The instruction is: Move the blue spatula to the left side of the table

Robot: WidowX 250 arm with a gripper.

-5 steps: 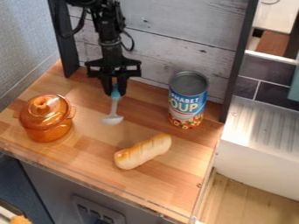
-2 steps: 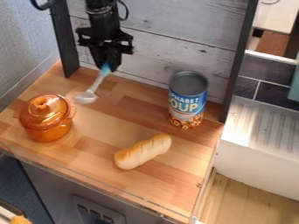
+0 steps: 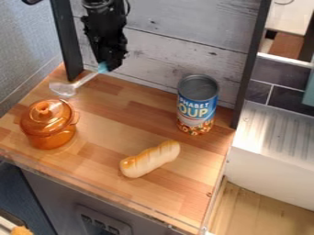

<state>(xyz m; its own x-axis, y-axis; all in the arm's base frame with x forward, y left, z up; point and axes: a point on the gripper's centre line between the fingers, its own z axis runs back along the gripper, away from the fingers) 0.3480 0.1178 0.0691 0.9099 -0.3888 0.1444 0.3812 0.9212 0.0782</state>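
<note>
Camera view: the gripper [image 3: 108, 63] hangs near the back panel [image 3: 165, 27], closed on the blue end of the spatula [image 3: 82, 81]. The spatula slants out from the tips, its pale head toward the table's left edge, behind the orange pot. I cannot tell whether the head touches the wood or sits just above it.

The likeliest trouble is the grip: only the end of the handle is held, so a knock on the head could twist it round or pull it loose. Going farther left could carry the head past the table [image 3: 110, 151] edge, and letting go there might tip the spatula off. Opening too high could make it bounce or roll askew.

The black post [image 3: 66, 41] stands at the back left corner, close to the handle, and could catch the gripper or the handle on a leftward move. In front of the head is the lidded orange pot [image 3: 49, 124]; a swing toward the front edge could strike its lid. The soup can [image 3: 197, 104] near the back right and the bread roll [image 3: 150, 159] toward the front are well apart from the spatula and look unlikely to interfere.
</note>
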